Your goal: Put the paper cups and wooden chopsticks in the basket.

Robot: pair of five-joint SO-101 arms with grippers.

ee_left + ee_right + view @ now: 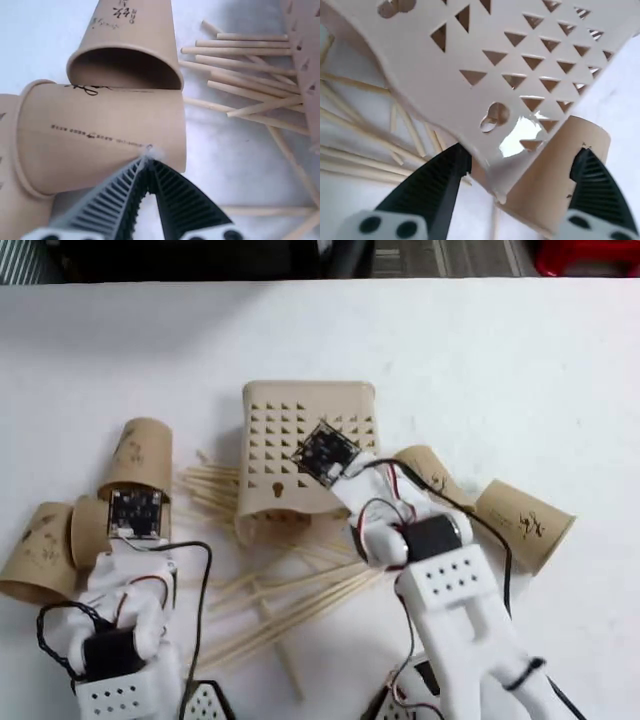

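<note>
The left arm [118, 695] and right arm [455, 585] are white plastic shells dotted with small round holes, holding black servo blocks [108, 650]. Thin black cables [207, 585] loop between joints. Each wrist carries a black circuit board [135, 510]. The left end effector [146, 161] and right end effector [522, 151] have black ribbed fingers [180, 200] on white bases, apparently screw-fastened.

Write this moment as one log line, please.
left claw: shut, at paper cup | right claw: open, astride basket wall | chopsticks: on table

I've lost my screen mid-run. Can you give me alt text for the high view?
A perforated basket lies in the middle with a holed wall facing up, among scattered chopsticks, and the right arm ends over it. Three paper cups lie on their sides at the left by the left arm, and two more lie at the right.
</note>
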